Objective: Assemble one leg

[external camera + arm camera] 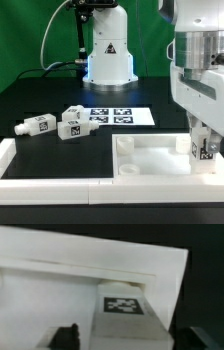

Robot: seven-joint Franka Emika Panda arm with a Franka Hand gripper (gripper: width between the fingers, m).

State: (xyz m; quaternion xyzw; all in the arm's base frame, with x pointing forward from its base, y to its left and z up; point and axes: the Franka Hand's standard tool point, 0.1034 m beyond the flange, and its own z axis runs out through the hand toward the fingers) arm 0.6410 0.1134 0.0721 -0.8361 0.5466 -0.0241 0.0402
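Pincer [205,150] open around the leg [205,148] upright at a corner socket of the tabletop [150,158], exterior view's right. Risk judged: slight tilt or misaligned thread jamming the leg, or slipping in the fingers [66,335]. Three spare legs [60,122] lying on the table [40,100].

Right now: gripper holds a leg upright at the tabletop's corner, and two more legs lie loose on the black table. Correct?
Not quite: three loose legs lie there, not two. The exterior view shows one leg apart, and two more, and, close together beside the marker board. Nor does the gripper hold the leg upright at the tabletop corner: it is open around it.
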